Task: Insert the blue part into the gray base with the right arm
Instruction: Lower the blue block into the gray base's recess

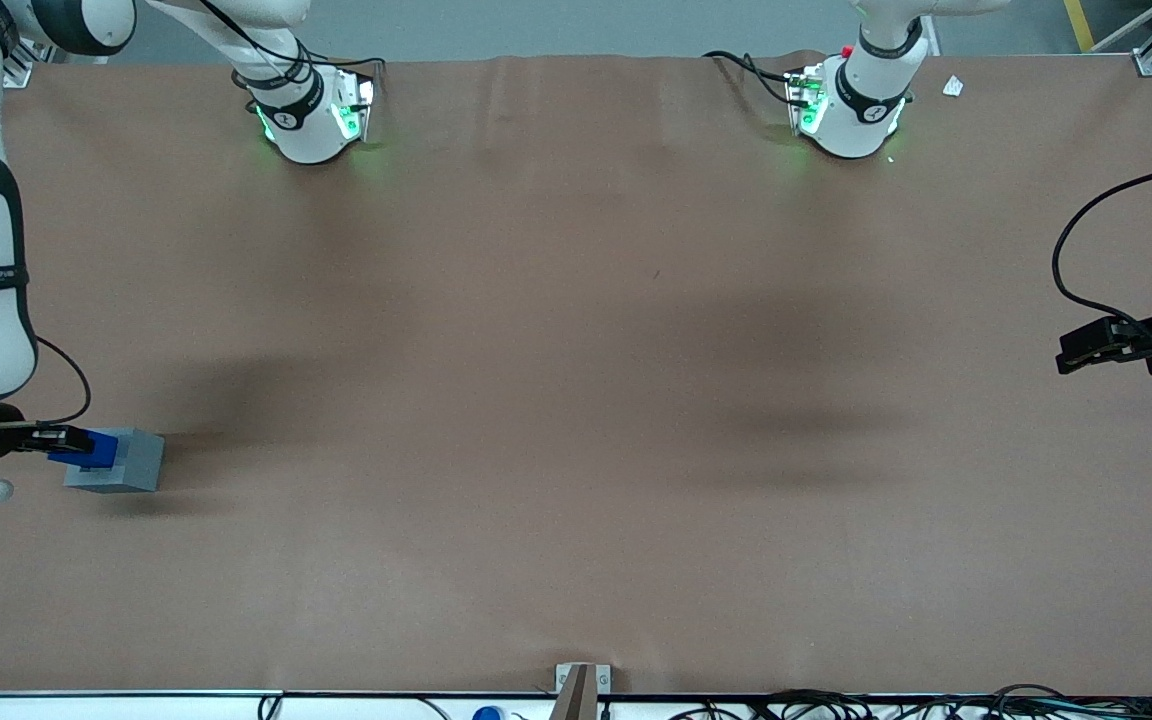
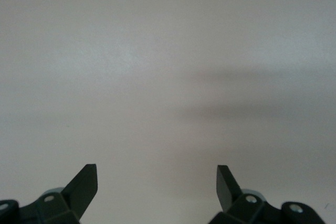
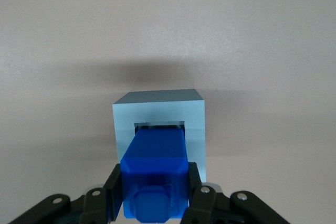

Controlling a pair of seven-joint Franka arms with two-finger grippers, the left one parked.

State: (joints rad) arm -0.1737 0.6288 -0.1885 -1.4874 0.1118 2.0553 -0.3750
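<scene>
The gray base (image 1: pixel 124 462) stands on the brown table near the working arm's end. In the right wrist view the gray base (image 3: pixel 157 113) shows its square recess, and the blue part (image 3: pixel 155 174) has its lower end inside that recess. My right gripper (image 1: pixel 64 440) hangs directly over the base and is shut on the blue part (image 1: pixel 88 449), one black finger pressed against each side. The same gripper (image 3: pixel 155 188) clamps the part's upper, stepped end in the right wrist view.
Both arm bases (image 1: pixel 311 115) (image 1: pixel 851 105) stand at the table's edge farthest from the front camera. A small bracket (image 1: pixel 581 685) sits at the nearest edge. A scrap of white paper (image 1: pixel 952 87) lies by the parked arm's base.
</scene>
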